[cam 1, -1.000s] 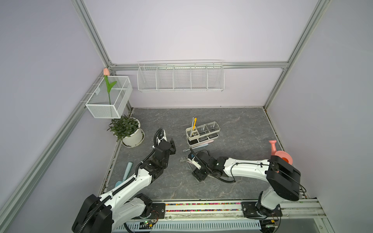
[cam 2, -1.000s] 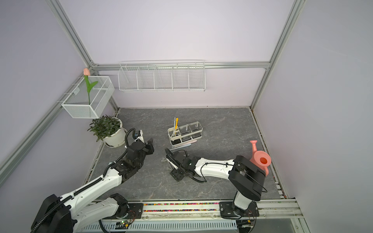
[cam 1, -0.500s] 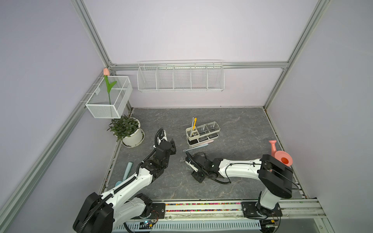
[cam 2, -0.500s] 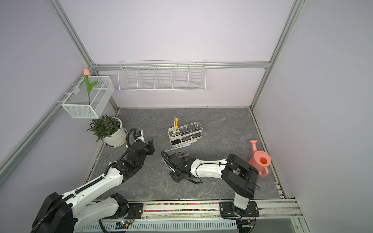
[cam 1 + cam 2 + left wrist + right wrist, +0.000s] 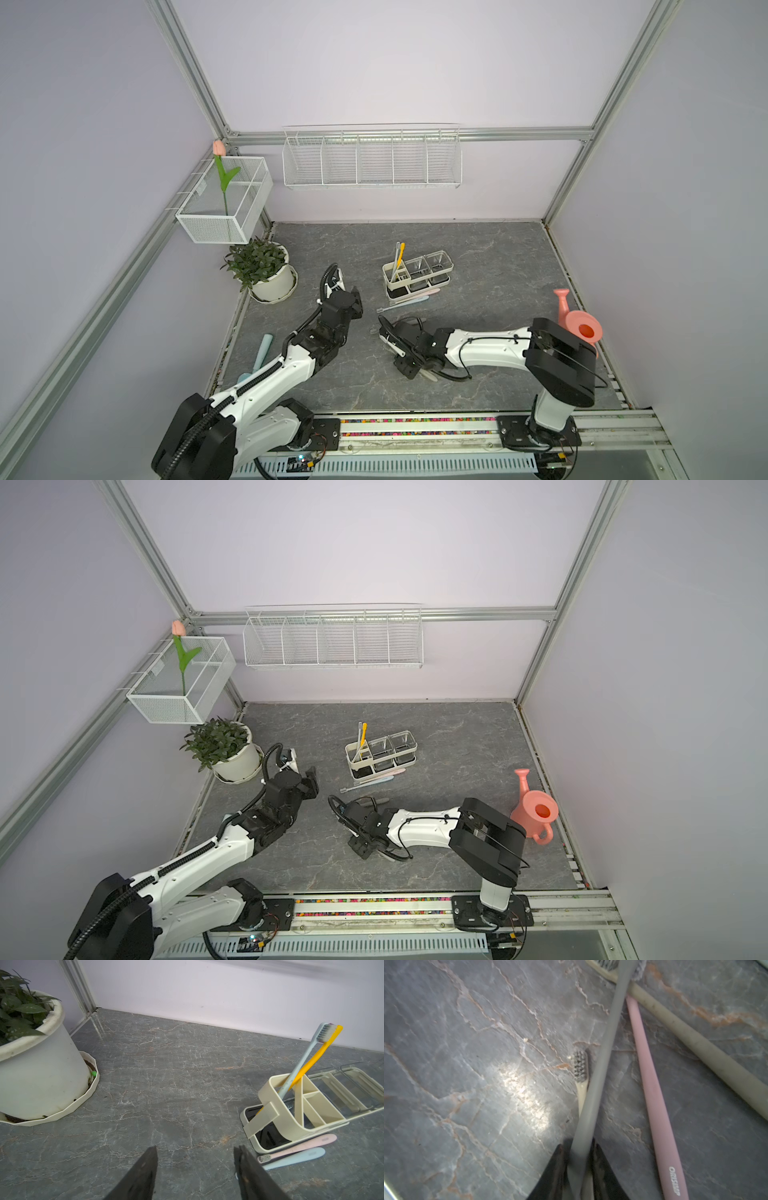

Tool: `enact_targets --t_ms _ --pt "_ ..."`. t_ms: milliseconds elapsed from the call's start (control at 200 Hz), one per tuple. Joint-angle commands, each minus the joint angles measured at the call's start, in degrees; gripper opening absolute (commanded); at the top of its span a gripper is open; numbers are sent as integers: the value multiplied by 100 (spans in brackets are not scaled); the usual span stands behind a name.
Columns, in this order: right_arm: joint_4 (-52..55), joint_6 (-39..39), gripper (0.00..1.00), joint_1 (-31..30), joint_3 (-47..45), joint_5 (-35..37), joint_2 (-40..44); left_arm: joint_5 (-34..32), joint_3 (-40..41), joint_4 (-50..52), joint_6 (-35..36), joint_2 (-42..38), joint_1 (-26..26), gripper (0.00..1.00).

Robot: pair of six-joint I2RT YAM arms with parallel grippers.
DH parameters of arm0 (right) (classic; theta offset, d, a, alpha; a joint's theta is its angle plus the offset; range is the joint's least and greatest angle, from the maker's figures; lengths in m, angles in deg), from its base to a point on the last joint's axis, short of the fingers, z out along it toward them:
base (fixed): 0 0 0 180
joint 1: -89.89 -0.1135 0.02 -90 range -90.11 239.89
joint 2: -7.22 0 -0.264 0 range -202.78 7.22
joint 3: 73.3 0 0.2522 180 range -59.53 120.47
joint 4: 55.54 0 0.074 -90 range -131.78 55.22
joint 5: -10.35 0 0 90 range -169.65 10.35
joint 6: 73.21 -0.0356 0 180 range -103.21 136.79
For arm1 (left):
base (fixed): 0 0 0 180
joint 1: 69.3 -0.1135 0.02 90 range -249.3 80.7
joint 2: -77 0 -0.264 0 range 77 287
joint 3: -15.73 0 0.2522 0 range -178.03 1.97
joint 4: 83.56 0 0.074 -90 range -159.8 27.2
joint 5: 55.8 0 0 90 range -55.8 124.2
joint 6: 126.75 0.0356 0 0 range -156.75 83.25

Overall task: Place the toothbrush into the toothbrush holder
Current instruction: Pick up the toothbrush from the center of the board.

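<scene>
Pinching the grey brush [image 5: 604, 1047] low on its handle, the right tool [image 5: 578, 1148] looks closed on it, down at the desk [image 5: 467, 1084] and apart from the holder [image 5: 268, 1086]. Bit blurry, but a cream brush [image 5: 580, 1066] lies right under it and might be caught too, so it could lift both, or twist and drop one. Pink brush [image 5: 652, 1088] lies just beside. Left tool [image 5: 195, 1148] hangs open, empty, facing the holder.

White rounded shells and boxy black joints make up the left arm [image 5: 291, 372] and right arm [image 5: 490, 351], with a ribbed black hose [image 5: 266, 371] on the left, thin black cables [image 5: 460, 361] on the right, and flat black fingers [image 5: 143, 1174] on the left gripper [image 5: 196, 1147].
</scene>
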Motion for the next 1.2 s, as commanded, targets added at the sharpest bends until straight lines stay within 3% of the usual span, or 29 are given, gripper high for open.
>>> enact_targets --t_ms 0,340,550,1195 --pt "40 -15 26 -35 73 96 -3 -102 -39 29 -157 26 -43 63" --pt "-101 -94 25 -34 -32 207 206 -80 -55 36 -196 60 -48 63" --pt "-198 -136 18 -35 -128 307 336 -82 -57 48 -203 60 -48 63" --pt "90 -181 19 -37 68 254 -41 -54 -101 73 -194 130 -48 63"
